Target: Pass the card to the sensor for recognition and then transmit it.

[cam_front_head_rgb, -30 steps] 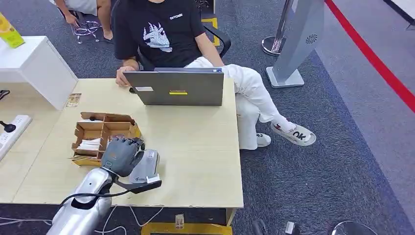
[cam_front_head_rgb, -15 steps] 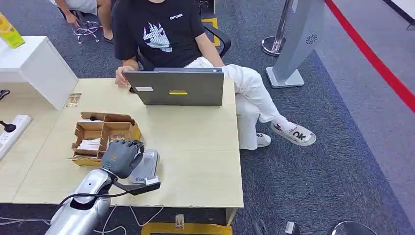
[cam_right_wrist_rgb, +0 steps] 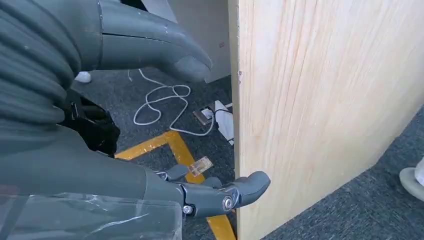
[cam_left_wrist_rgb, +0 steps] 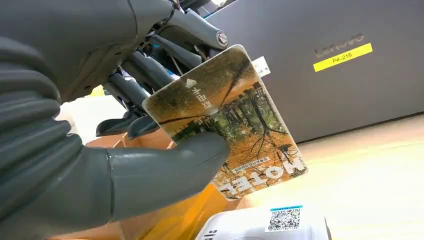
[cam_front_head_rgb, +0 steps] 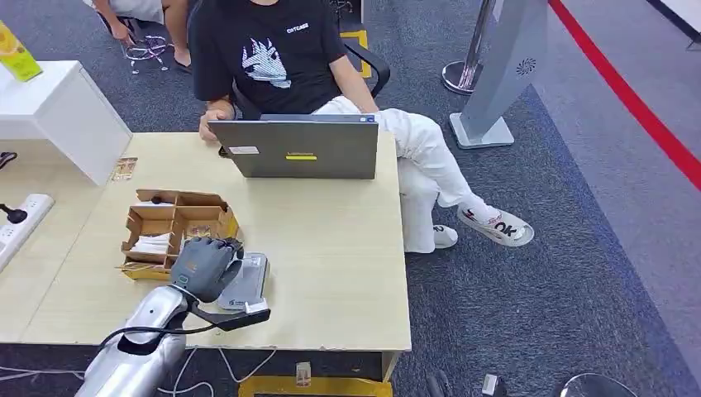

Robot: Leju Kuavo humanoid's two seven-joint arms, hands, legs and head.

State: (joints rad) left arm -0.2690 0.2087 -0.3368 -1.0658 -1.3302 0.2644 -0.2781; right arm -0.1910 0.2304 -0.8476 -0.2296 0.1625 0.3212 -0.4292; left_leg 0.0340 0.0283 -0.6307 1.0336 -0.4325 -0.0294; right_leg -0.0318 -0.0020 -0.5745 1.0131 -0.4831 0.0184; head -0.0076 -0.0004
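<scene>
The wooden table (cam_front_head_rgb: 331, 248) takes most of the scene, with a grey laptop (cam_front_head_rgb: 302, 149) at its far edge and a person seated behind it. At the near left part of the table a cardboard box with compartments (cam_front_head_rgb: 169, 223) is placed, and just to its right the white card sensor (cam_front_head_rgb: 248, 281) lies flat.

Compared with one second ago, the left hand (cam_front_head_rgb: 202, 265) is found slightly lower and nearer to the table's front edge, so it now stands above the left part of the sensor. The card (cam_left_wrist_rgb: 227, 120), printed with an autumn forest and the word HOTEL, is clamped between the thumb and the darker fingers (cam_left_wrist_rgb: 150, 70) and is held tilted just over the sensor; contact cannot be confirmed. It is judged that the recognition step is in hand, and the passing on is not yet done.

The right hand (cam_right_wrist_rgb: 125, 100) hangs beside the table's edge, fingers apart, holding nothing.
</scene>
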